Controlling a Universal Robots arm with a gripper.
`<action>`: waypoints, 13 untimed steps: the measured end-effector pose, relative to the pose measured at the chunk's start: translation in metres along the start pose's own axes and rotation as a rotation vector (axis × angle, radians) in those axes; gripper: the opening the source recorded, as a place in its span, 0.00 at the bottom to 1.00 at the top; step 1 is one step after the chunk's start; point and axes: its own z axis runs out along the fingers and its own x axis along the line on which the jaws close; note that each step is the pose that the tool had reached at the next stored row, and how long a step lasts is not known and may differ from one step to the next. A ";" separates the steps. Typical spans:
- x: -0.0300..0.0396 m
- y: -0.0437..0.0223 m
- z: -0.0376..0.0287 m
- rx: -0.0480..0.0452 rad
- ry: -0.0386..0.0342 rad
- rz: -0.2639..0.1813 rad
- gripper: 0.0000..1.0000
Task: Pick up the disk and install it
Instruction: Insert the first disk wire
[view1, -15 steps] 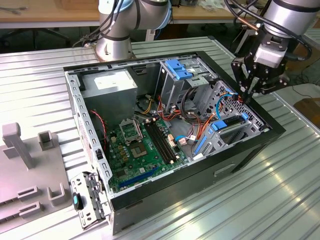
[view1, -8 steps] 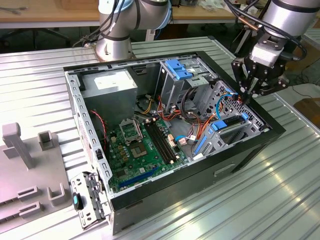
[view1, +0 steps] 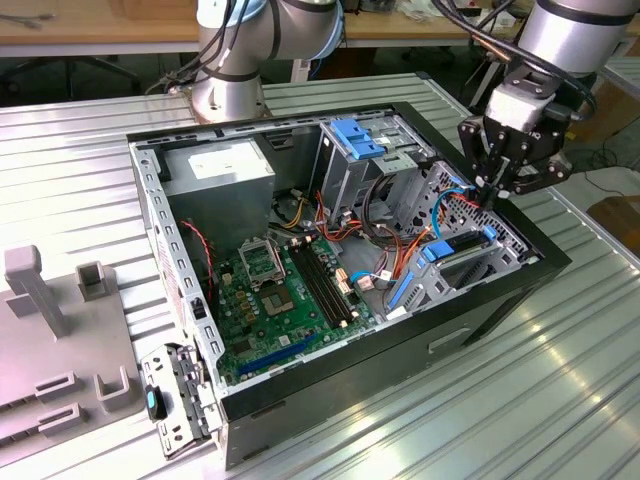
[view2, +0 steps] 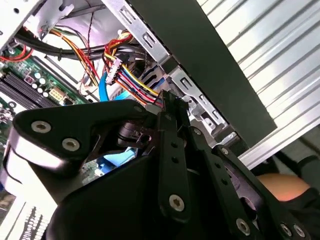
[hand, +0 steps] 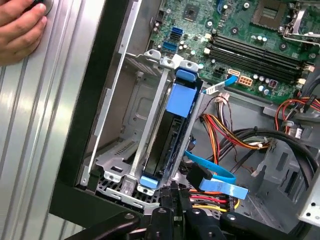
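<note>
The disk stands on edge in its blue carrier inside the metal drive cage at the case's front corner; in the exterior view the disk lies under the arm. My gripper hangs just above the end of the cage, its dark fingers closed on the black plug of the coloured power wires. The fingertips sit by the blue data cable. In the first wrist view the gripper is a little off the carrier's lower blue tab.
The open computer case lies on a ribbed metal table. Inside are the motherboard, a grey power-supply box and an empty blue bracket. A person's hand rests on the table beside the case. Grey fixtures stand at the exterior view's left.
</note>
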 end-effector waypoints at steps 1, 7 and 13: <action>0.0000 0.0000 0.0000 -0.0021 0.0016 0.016 0.16; -0.0002 0.0001 0.0011 -0.0229 0.0154 0.169 0.16; 0.0004 0.0005 0.0025 -0.0312 0.0194 0.219 0.16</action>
